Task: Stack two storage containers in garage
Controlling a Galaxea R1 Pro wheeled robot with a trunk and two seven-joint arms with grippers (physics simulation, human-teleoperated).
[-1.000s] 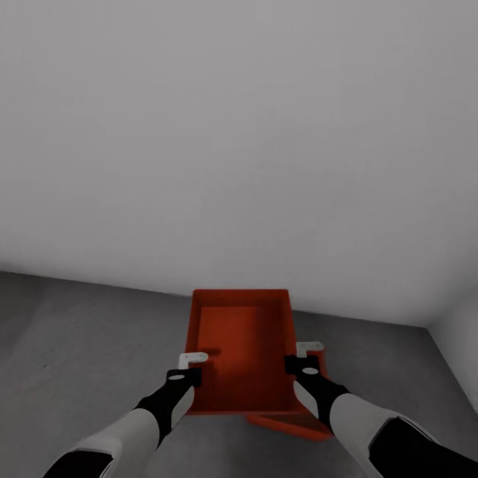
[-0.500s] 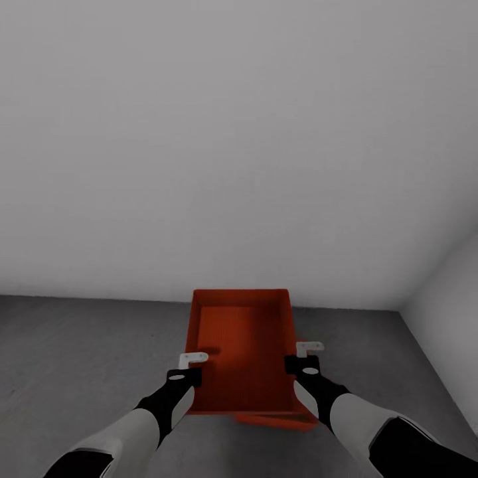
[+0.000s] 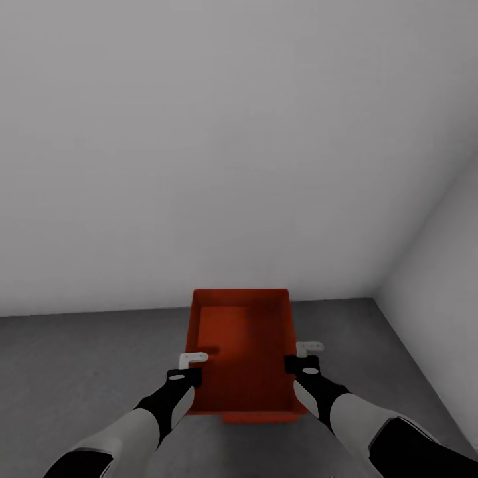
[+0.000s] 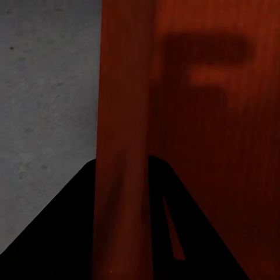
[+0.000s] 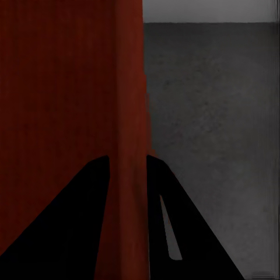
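Garage: pale grey wall (image 3: pixel 219 146) ahead, a 2nd wall (image 3: pixel 438 265) at right making a corner, dark concrete floor (image 3: pixel 73 358) below.

Held box (image 3: pixel 242 345), orange-red, no lid, is carried level in front of the robot, above the floor, between both arms. A thin strip of the 2nd box (image 3: pixel 255 418) peeks out just under its near edge; it looks to sit on the floor below, but how far below I can't tell.

Left end effector (image 3: pixel 189 366) is pinched closed on the box's left wall w/ one finger each side; the wrist view shows that wall (image 4: pixel 122 175) running between the dark fingers. Right end effector (image 3: pixel 304 355) grips the right wall (image 5: pixel 129 175) the same way.

Risks, as I judge them:
- Lower box is almost all hidden, so alignment is a guess; set down off-centre, the top box could slide off or tip.
- Thin walls, pinch grip only: uneven arm motion could twist or drop it.
- Releasing one side first → it tilts.
- Right wall is near; a swing could clip it.
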